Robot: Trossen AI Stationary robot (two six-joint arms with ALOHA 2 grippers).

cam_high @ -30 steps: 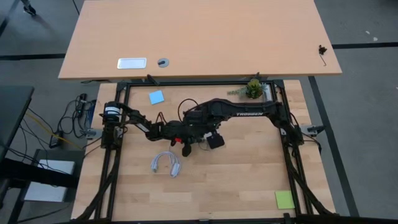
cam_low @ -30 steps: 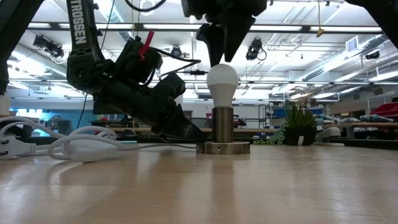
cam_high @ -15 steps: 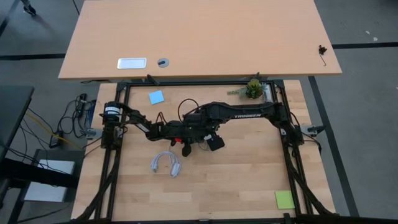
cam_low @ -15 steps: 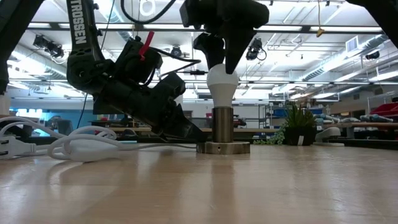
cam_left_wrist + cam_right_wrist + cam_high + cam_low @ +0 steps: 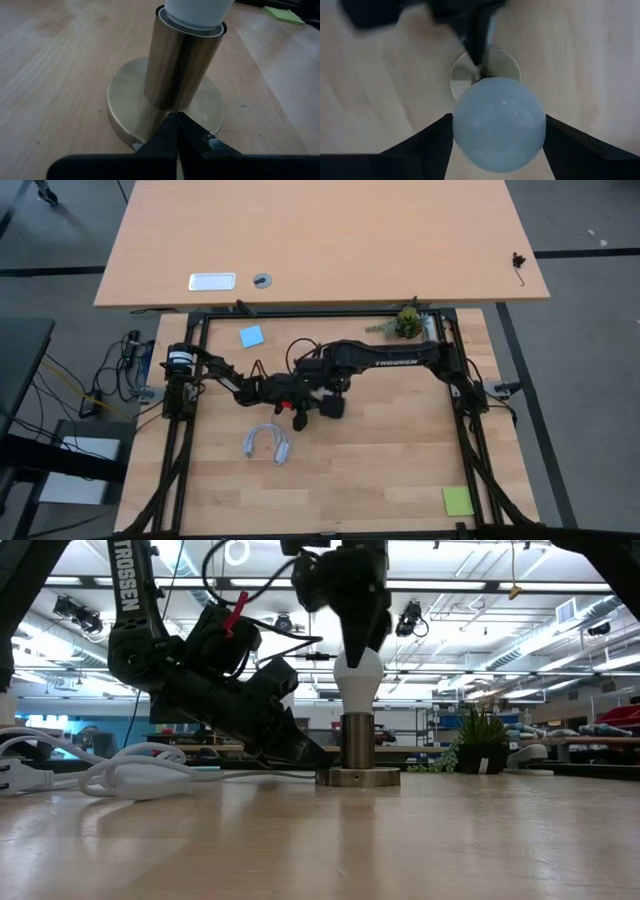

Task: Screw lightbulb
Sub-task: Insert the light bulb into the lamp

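Two arms meet near the middle of the pale wooden table [image 5: 400, 460]. Reaching straight down from above, the right gripper [image 5: 498, 135] has one finger on each side of the lightbulb [image 5: 358, 675]; the fingers look to be touching the globe, but a firm clamp cannot be confirmed. That white bulb stands upright in the brass socket [image 5: 182, 65]. Lying low across the boards, the left gripper [image 5: 177, 125] has its fingers pressed together, tips on the socket's round base. Nearby lie a coiled white cord [image 5: 268, 442], a blue note [image 5: 251, 335] and a green note [image 5: 458, 500]. Beyond the table stretches a workshop with ceiling lights and a potted plant [image 5: 483, 745]. "TROSSEN" is printed on an arm [image 5: 126, 575].
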